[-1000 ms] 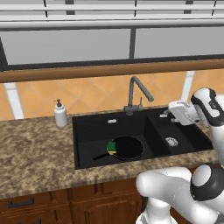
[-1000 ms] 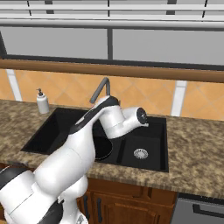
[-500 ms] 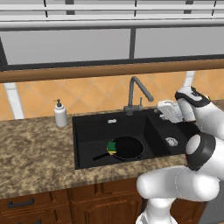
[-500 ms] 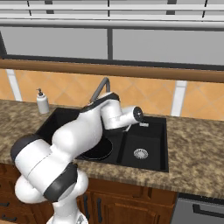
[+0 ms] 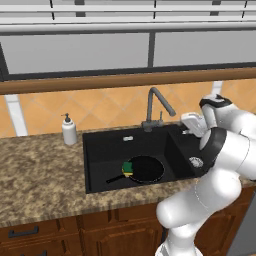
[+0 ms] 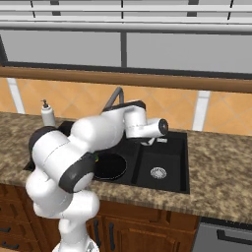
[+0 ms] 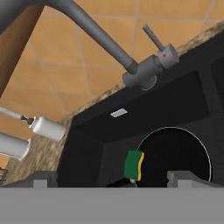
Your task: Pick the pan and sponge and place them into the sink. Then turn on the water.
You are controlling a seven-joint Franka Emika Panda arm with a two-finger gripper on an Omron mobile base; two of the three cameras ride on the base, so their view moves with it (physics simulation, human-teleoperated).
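The black pan (image 5: 146, 169) lies in the wide left basin of the black sink (image 5: 102, 150), its thin handle pointing to the front left. The green and yellow sponge (image 5: 127, 167) rests on the pan's rim by the handle. In the hand view the pan (image 7: 177, 157) and sponge (image 7: 133, 165) sit below the faucet (image 7: 142, 76), whose lever (image 7: 154, 38) stands up. My gripper (image 5: 187, 125) hangs open and empty over the divider, right of the faucet (image 5: 157, 107), with both fingertips (image 7: 43, 179) wide apart. No water is running.
A white soap dispenser (image 5: 69, 131) stands on the granite counter left of the sink. The narrow right basin holds a silver drain (image 6: 157, 172). A tiled wall and a wooden ledge rise behind the faucet.
The hand has shifted left from above the right basin toward the faucet, and the arm's elbow has swung round. Pan and sponge have stayed put.
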